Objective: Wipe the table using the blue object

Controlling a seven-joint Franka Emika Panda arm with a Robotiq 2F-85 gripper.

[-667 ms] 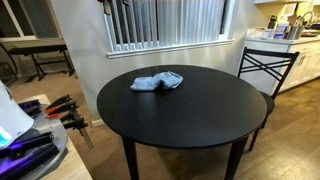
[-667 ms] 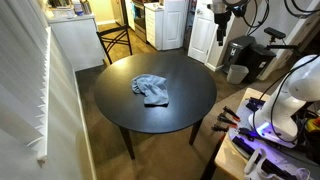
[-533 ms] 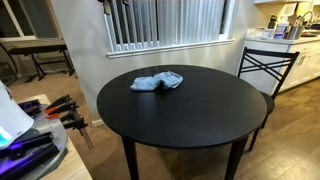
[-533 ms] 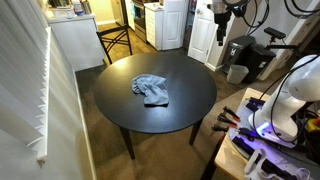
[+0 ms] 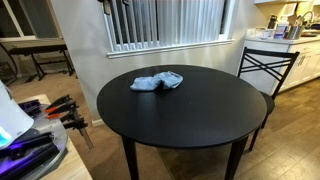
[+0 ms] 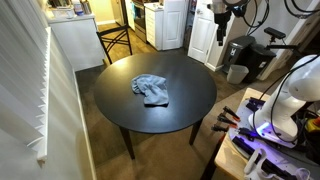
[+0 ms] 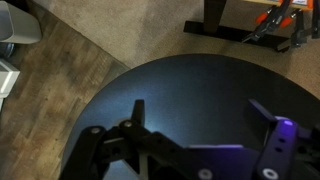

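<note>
A crumpled blue cloth (image 5: 157, 82) (image 6: 150, 89) lies on the round black table (image 5: 200, 120), toward the window side; in both exterior views it lies apart from the arm. My gripper (image 6: 222, 12) hangs high above the table edge, far from the cloth. In the wrist view the gripper (image 7: 200, 105) is open and empty, with both dark fingers (image 7: 138, 108) spread wide over the bare black tabletop (image 7: 200, 75). The cloth is out of the wrist view.
A black metal chair (image 5: 265, 62) stands at one side of the table (image 6: 113, 40). A side bench with orange clamps (image 5: 63, 108) is near the front. Window blinds (image 5: 165, 20) are behind the table. A bin (image 6: 237, 73) stands on the floor.
</note>
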